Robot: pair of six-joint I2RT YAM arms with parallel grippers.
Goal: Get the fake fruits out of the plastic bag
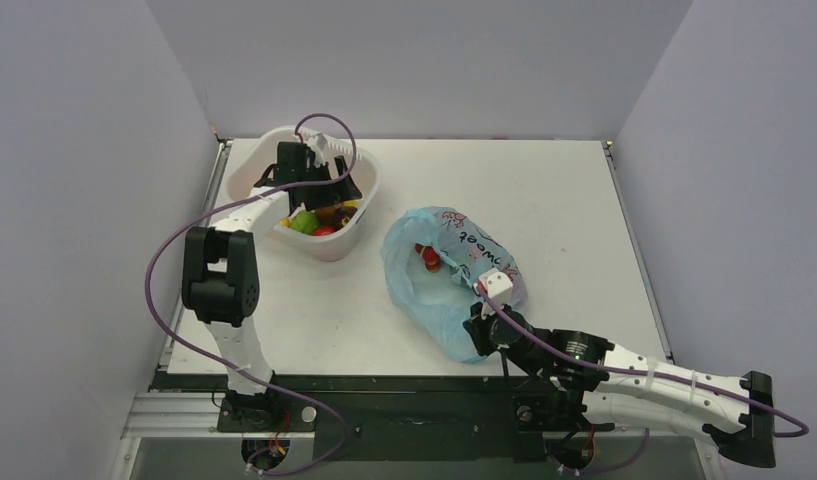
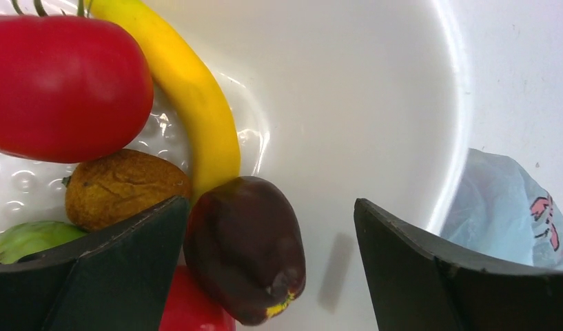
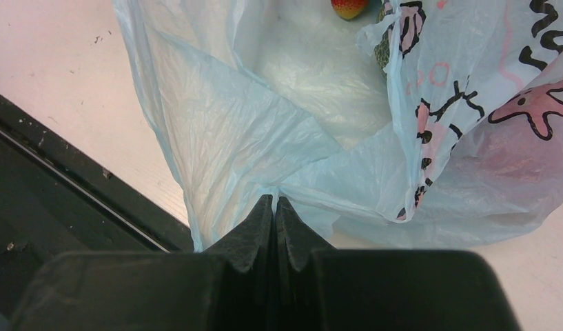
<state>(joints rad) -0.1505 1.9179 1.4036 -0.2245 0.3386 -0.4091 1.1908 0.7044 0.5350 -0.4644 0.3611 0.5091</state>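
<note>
My left gripper is hanging wide open over the white tub. A dark fruit is lying between my fingers, not squeezed, beside the yellow banana and the red apple. My right gripper is pinching the edge of the plastic bag tight. A red fruit is sitting inside the bag.

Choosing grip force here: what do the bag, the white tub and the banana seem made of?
The plastic bag: thin translucent light-blue film, likely polyethylene; it creases sharply and light passes through. The white tub: rigid glossy plastic, judging by its smooth wall and bright highlights. The banana: probably moulded plastic, evenly yellow with a sheen.
</note>
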